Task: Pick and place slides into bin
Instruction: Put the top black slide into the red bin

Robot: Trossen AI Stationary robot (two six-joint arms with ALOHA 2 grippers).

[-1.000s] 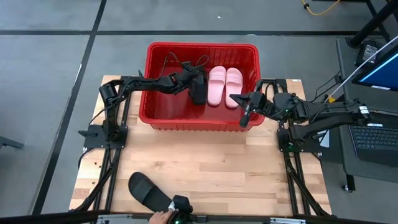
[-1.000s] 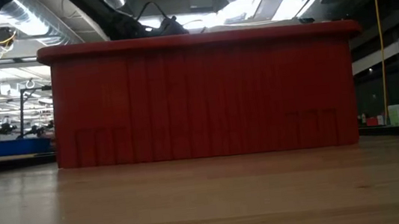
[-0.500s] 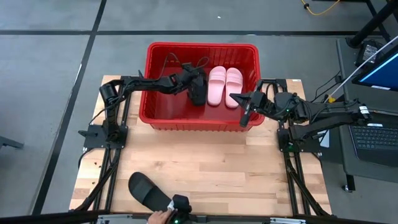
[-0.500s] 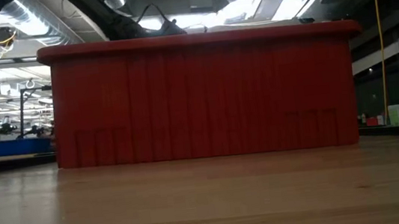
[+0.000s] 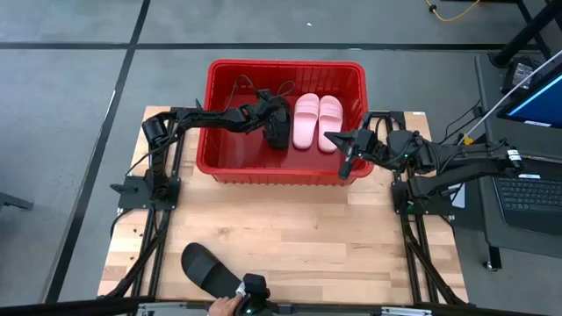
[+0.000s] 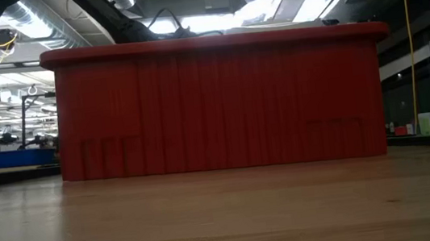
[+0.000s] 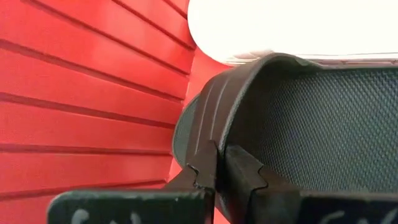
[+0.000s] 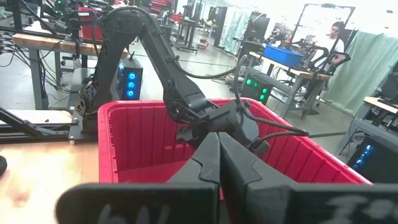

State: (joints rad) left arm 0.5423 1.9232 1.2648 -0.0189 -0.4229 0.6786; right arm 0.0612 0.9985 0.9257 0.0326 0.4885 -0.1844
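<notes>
The red bin (image 5: 231, 151) stands at the table's far middle. The light pink pair (image 5: 317, 120) lies inside it, on its right. My left gripper (image 5: 279, 118) reaches into the bin from the left and is shut on a black slide (image 5: 279, 133) just left of the pink pair. Whether that slide touches the bin's floor, I cannot tell. The other black slide (image 5: 205, 267) lies flat on the table near the front edge. My right gripper (image 5: 331, 137) is shut and empty over the bin's right rim. My left gripper pinches the black slide's strap at its edge (image 7: 219, 127) between its two fingers (image 7: 202, 167). One finger is on the strap's outer side and one on its inner side. The slide lies ahead of the fingers, next to the pink slide (image 7: 292, 28) and close to the bin's wall (image 7: 93, 93).
In the low view the bin's near wall (image 6: 217, 104) hides its inside. A person's hand (image 5: 226, 306) shows at the table's front edge, beside the loose black slide. Bare wooden table (image 5: 351, 246) lies in front of the bin. A laptop (image 5: 531, 189) stands off the table's right.
My left gripper has sunk a little lower into the bin with the black slide, still shut on it.
</notes>
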